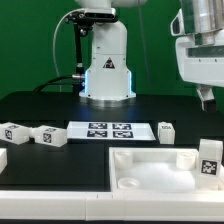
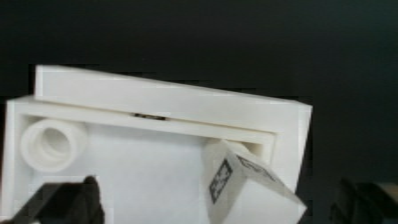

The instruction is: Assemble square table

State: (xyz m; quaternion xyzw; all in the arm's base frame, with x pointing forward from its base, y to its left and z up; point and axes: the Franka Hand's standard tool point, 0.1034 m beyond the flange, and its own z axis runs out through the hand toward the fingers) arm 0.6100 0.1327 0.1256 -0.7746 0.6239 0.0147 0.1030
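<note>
The white square table top (image 1: 150, 172) lies at the front on the exterior view's right, rim up, with a round corner hole (image 1: 128, 184). One tagged leg (image 1: 210, 160) stands upright at its corner on the exterior view's right. Three more legs lie on the black table: two on the exterior view's left (image 1: 14, 132) (image 1: 48, 135) and one (image 1: 166, 131) past the top. My gripper (image 1: 205, 96) hangs high above the top, near the standing leg. In the wrist view my gripper (image 2: 214, 205) is open and empty, with the top (image 2: 143, 135), a hole (image 2: 54, 145) and the leg (image 2: 235, 175) far below.
The marker board (image 1: 100, 129) lies flat mid-table in front of the robot base (image 1: 106, 70). A cable (image 1: 76, 55) runs beside the base. A white piece (image 1: 2, 158) shows at the edge on the exterior view's left.
</note>
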